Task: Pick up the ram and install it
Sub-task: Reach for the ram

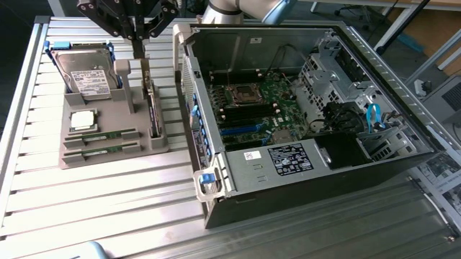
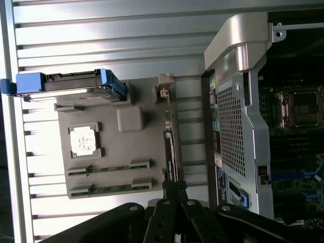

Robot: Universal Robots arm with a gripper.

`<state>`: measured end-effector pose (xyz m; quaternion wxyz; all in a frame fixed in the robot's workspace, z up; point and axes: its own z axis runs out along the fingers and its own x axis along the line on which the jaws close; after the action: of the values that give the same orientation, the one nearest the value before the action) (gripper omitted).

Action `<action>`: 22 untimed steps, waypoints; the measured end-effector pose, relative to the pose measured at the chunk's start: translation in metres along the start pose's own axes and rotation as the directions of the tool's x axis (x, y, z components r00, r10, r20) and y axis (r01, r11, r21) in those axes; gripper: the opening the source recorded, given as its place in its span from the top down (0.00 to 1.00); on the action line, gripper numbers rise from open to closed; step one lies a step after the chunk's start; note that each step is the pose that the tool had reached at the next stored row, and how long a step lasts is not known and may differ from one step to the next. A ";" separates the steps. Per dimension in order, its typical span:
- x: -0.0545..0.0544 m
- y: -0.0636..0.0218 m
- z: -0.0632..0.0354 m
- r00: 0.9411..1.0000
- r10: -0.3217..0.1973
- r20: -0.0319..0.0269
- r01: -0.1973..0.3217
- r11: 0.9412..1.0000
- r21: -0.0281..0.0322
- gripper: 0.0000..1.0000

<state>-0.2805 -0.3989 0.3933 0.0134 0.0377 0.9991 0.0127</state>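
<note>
On the far side of the slatted aluminium bench (image 1: 86,216) stands a grey holder (image 1: 144,144), toward the exterior view's left. At its near end lie the nearer ram stick (image 1: 101,152) and the second ram stick (image 1: 101,137), flat in their slots and side by side. Just beyond them sit the processor (image 1: 83,120) and then the hard drive (image 1: 86,75). The gripper (image 1: 137,51) hangs above the holder's far end with its jaws together, holding nothing, well apart from both sticks.

A clean pick probably calls for jaws squared across a stick's long edges near its middle, then a straight lift clear of the processor.

To the exterior view's right lies the open computer case (image 1: 288,162). Glare brightens the bench's left side, and office clutter lies far behind.
</note>
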 end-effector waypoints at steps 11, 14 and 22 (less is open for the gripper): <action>0.011 -0.0008 -0.0003 1.000 0.000 0.000 0.000 1.000 0.000 0.90; 0.014 -0.0011 -0.0004 1.000 0.000 0.000 0.000 1.000 0.000 0.90; 0.021 -0.0016 -0.0006 1.000 0.000 0.000 0.000 1.000 0.000 0.90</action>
<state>-0.3016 -0.3989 0.3933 0.0134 0.0377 0.9991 0.0127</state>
